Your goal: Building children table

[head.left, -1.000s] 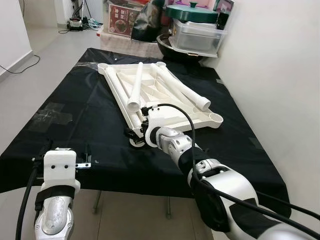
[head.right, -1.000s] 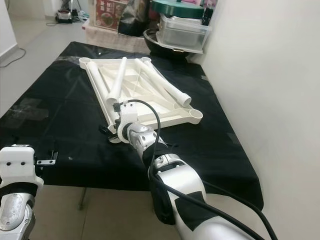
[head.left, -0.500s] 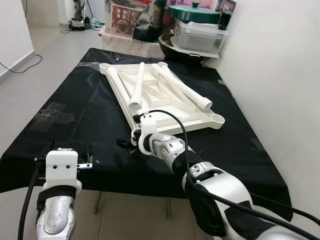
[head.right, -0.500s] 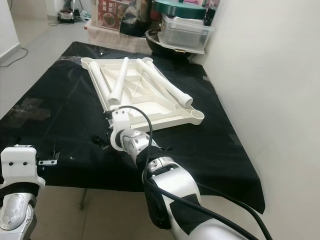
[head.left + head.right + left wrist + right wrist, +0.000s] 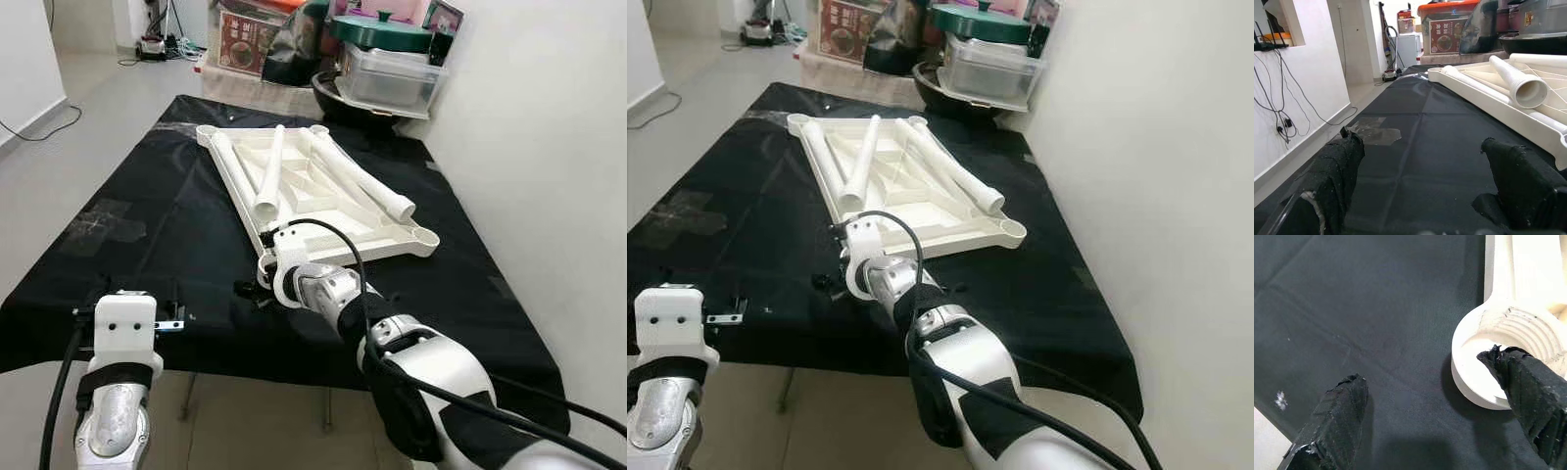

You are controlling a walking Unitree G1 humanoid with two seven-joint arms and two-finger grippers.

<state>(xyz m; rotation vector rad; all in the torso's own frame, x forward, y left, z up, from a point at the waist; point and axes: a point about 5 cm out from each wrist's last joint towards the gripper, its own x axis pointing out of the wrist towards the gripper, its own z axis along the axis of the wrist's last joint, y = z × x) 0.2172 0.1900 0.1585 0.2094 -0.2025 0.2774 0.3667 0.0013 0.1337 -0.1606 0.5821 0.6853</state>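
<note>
**A:** so where's the table at right now?

**B:** the white tabletop (image 5: 313, 191) is lying upside down on the black cloth (image 5: 147, 225), over toward the far right side. Three white legs (image 5: 269, 171) are just lying loose across its underside, none screwed in

**A:** and the arms?

**B:** right gripper (image 5: 253, 290) is down at the near corner of the tabletop, right by the threaded socket (image 5: 1508, 357). Fingers are spread apart, nothing in them. In the wrist view one fingertip (image 5: 1528, 391) sits over the socket's rim, the other (image 5: 1332, 416) is out over bare cloth

**A:** left one?

**B:** left gripper (image 5: 1420, 196) hangs low at the near edge of the cloth, well apart from the tabletop, fingers wide open and empty too

**A:** anything else around?

**B:** storage bins with a green lid (image 5: 377, 29) stacked past the far end, by the wall
</note>
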